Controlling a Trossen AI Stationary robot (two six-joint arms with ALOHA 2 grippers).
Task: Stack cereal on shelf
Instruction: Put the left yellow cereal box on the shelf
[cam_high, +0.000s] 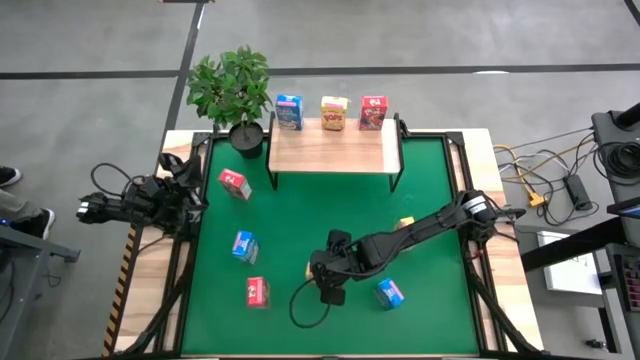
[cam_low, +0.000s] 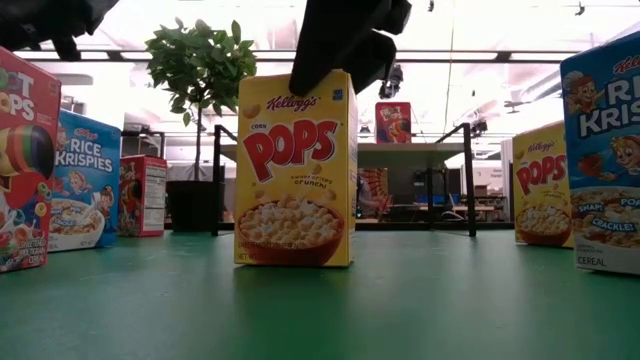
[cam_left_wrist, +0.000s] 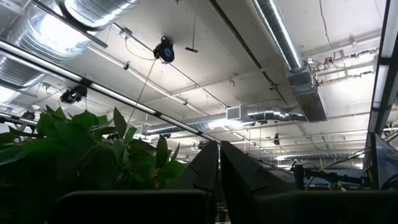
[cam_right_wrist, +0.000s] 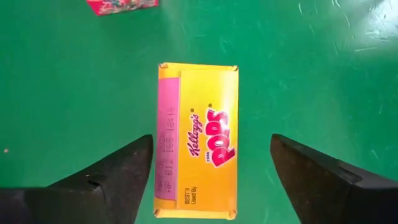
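shelf (cam_high: 333, 146): 3 boxes | mat (cam_high: 440, 240): 6 boxes (1 possibly half-hidden)

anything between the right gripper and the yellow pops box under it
Nothing visible. The right gripper hangs open directly above the upright yellow Pops box, one finger on each side of its top, with only bare green mat around it. The nearest red box lies well apart.

The right arm reaches diagonally across the table toward its near middle, wrist bent down, and the right gripper (cam_right_wrist: 211, 180) points down at a tilt with its fingers spread wide. The left arm waits folded at the table's left edge, its left gripper (cam_left_wrist: 219, 180) closed and tilted upward.
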